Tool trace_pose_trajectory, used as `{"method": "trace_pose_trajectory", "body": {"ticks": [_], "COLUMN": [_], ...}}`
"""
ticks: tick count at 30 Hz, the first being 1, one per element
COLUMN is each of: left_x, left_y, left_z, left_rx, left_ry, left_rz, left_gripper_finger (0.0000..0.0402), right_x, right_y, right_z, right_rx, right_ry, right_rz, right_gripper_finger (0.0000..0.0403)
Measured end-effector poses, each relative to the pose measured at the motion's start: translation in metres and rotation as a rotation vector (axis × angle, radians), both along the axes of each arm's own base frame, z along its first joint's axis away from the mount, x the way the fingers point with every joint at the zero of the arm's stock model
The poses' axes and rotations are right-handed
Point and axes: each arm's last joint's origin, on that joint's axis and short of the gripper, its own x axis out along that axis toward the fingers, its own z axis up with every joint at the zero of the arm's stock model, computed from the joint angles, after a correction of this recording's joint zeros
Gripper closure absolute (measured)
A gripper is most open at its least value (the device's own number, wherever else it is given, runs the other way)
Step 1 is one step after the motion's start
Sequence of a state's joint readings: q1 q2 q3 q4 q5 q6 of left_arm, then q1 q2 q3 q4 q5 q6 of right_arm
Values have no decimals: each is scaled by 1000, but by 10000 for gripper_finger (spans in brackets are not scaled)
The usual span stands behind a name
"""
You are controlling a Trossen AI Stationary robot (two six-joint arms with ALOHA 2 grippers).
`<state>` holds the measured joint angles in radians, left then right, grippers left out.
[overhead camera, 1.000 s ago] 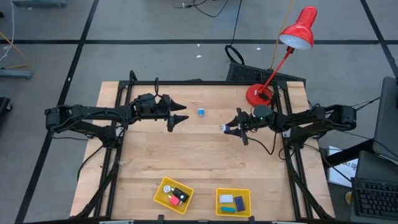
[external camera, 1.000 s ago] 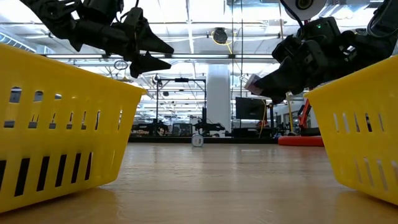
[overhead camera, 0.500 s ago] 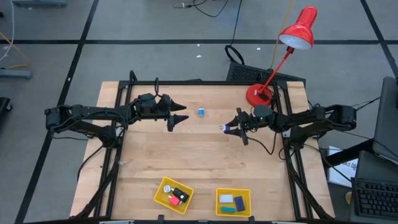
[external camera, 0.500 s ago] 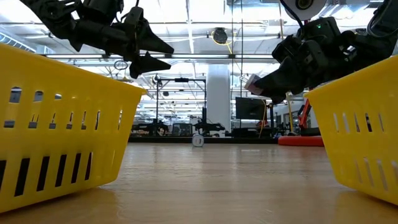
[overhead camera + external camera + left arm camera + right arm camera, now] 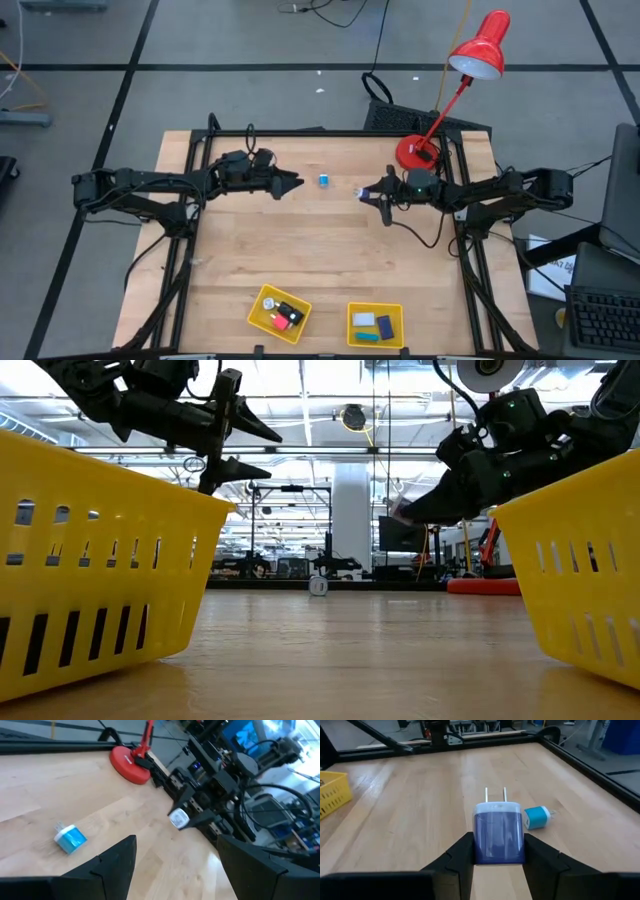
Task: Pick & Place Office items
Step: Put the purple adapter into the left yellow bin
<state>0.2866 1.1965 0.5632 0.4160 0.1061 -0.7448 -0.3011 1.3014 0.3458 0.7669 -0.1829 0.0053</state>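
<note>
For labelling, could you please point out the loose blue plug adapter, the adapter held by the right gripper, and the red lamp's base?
Loose blue adapter point(image 5: 536, 817), right wrist view, blue body.
Held adapter point(image 5: 499, 836), right wrist view, translucent face.
Lamp base point(image 5: 416, 152), high view, round foot.

Bare wood mid-table point(image 5: 320, 240); blue plug point(image 5: 325, 180) between end effectors; yellow trays point(image 5: 279, 312) near front edge.

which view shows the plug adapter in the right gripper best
The right wrist view: the plug adapter fills the centre, prongs out, clamped between the right gripper's fingers. The left wrist view shows it small and distant; the high view gives a pale speck; the low view shows only a sliver.
</note>
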Motion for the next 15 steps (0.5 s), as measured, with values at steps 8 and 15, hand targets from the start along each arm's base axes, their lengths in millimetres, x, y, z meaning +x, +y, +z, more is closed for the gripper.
{"method": "trace_pose_trajectory", "body": {"ticks": [8,15], "left_x": [8,19], "left_y": [-10,-16], "left_z": [-9,-25], "left_rx": [35,8], "left_ry": [41,89], "left_rz": [50,145], "left_gripper_finger": [128,128], "right_x": [2,5], "right_y": [8,14], "right_z": [1,3], "right_rx": [-63,-159], "right_ry": [-2,-4], "right_rz": [49,7], "right_gripper_finger": [280,280]}}
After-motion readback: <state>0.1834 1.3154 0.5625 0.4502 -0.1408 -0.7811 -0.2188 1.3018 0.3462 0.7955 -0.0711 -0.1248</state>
